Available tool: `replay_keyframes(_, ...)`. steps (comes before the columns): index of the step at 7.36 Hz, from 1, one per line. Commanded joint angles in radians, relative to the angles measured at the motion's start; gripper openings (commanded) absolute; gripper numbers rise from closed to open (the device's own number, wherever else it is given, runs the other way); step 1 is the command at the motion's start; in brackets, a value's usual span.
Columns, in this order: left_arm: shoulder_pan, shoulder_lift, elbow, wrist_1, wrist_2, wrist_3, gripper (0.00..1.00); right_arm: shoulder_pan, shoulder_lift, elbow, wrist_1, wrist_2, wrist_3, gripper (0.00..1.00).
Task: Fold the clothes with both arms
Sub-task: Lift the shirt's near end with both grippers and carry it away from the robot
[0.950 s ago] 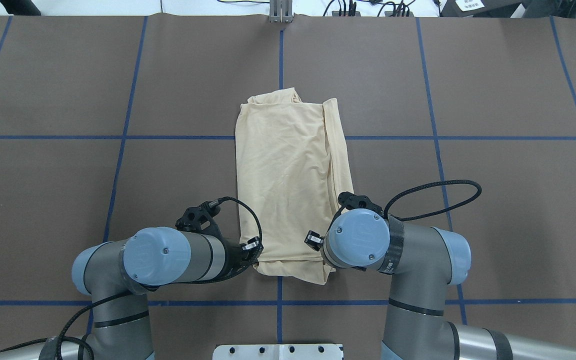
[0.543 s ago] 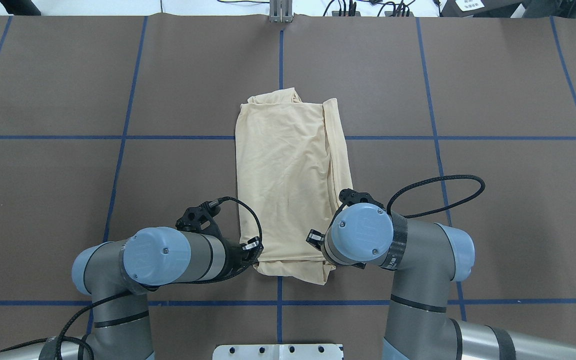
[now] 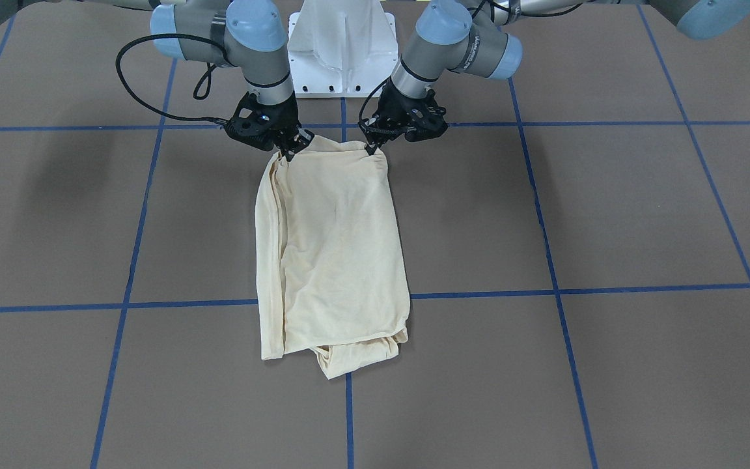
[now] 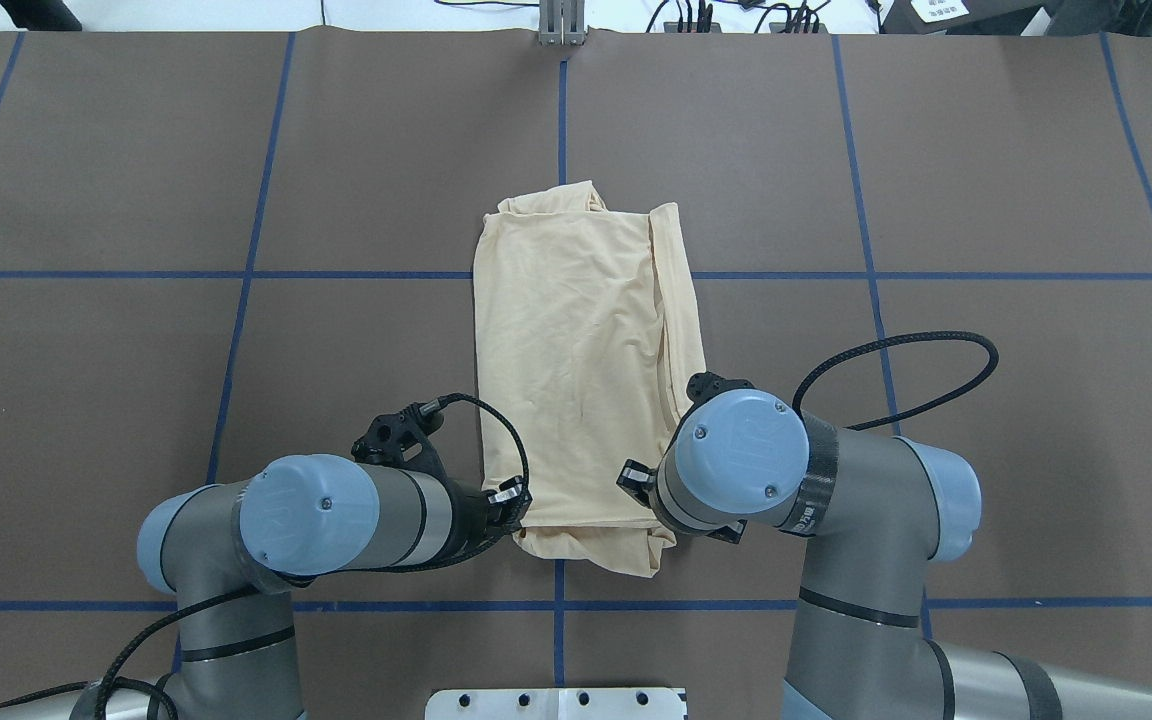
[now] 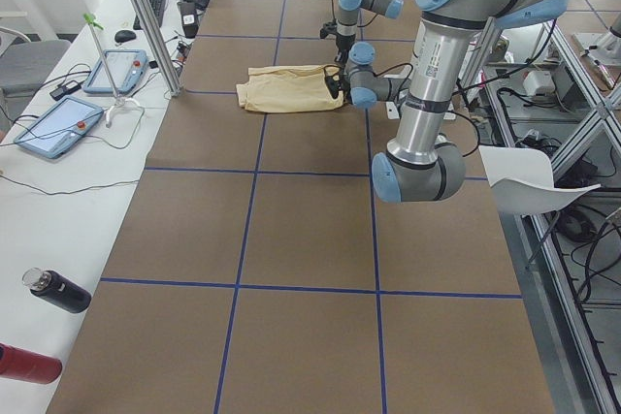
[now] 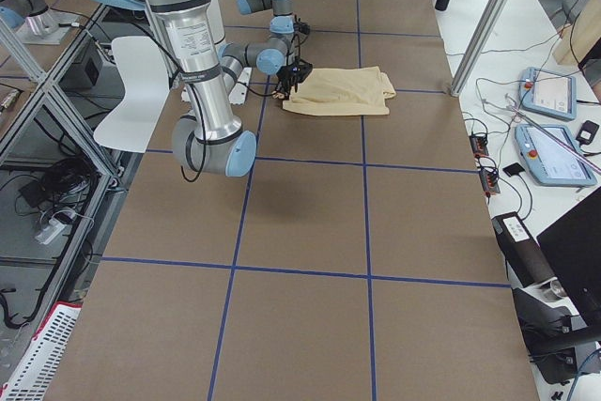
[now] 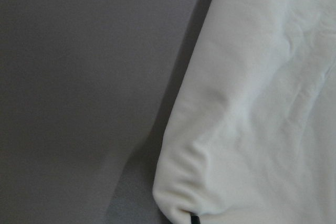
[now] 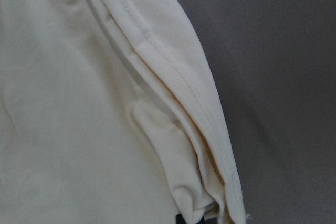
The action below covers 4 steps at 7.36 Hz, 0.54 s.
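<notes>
The clothes are one pale cream shirt (image 3: 336,247), folded into a long strip on the brown table; its print is hidden. In the overhead view the shirt (image 4: 576,350) runs away from me along the centre line. My left gripper (image 3: 371,146) is shut on the near corner on its own side, and my right gripper (image 3: 289,151) is shut on the other near corner. Both wrist views show cloth (image 7: 262,103) (image 8: 79,103) and table, with a dark fingertip at the bottom edge. Overhead, the right wrist covers its fingers.
The white pedestal base (image 3: 342,45) stands just behind the grippers. Blue tape lines (image 4: 236,275) cross the brown table. A side bench holds tablets (image 5: 58,128), a metal pole (image 5: 146,21) and bottles (image 5: 58,290).
The right wrist has risen and shifted a little to the right, carrying its corner. The shirt's near edge has lifted a little and its far end has slid slightly toward me. The left arm has hardly moved.
</notes>
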Motion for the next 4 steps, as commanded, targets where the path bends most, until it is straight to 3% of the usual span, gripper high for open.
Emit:
replay_keyframes(1, 0.059, 0.009, -0.040, 0.033, -0.001, -0.001, 0.00, -0.020, -0.008, 0.016, -0.008, 0.007, 0.000, 0.00)
replay_keyframes(4, 0.102, 0.009, -0.065, 0.072, -0.001, -0.001, 0.00, -0.056, -0.059, 0.076, -0.010, 0.013, 0.000, 0.00)
